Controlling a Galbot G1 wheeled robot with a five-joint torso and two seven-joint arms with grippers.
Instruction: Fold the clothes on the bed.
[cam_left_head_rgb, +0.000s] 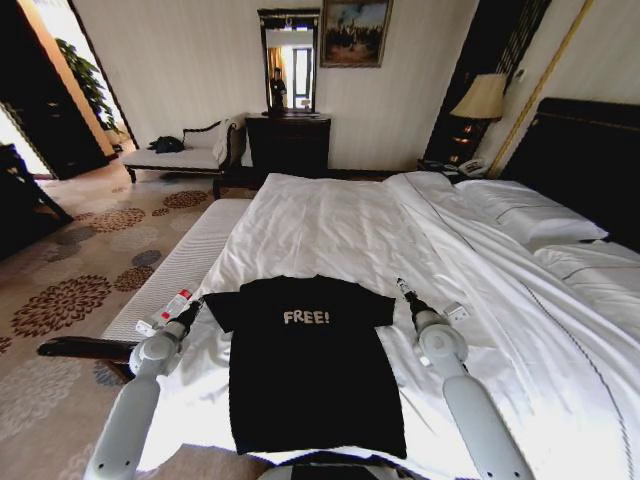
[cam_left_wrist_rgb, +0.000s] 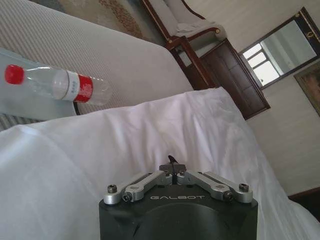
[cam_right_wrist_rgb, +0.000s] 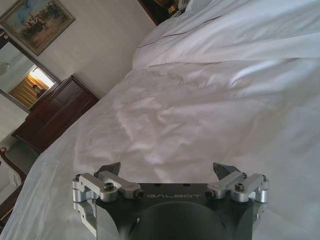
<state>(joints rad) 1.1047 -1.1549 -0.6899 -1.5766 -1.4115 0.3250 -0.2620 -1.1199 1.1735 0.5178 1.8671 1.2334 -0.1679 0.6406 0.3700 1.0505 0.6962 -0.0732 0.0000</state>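
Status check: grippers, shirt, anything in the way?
Left gripper shut at left sleeve; right gripper open beside right sleeve. T-shirt flat, unfolded on bed. Water bottle on bench beside the bed.

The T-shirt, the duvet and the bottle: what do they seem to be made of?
T-shirt: soft matte black fabric, probably cotton knit; it lies limp and flat.
Duvet: white woven cloth, slightly glossy, with fine creases.
Bottle: clear plastic, likely; see-through body, red cap, red and white label.
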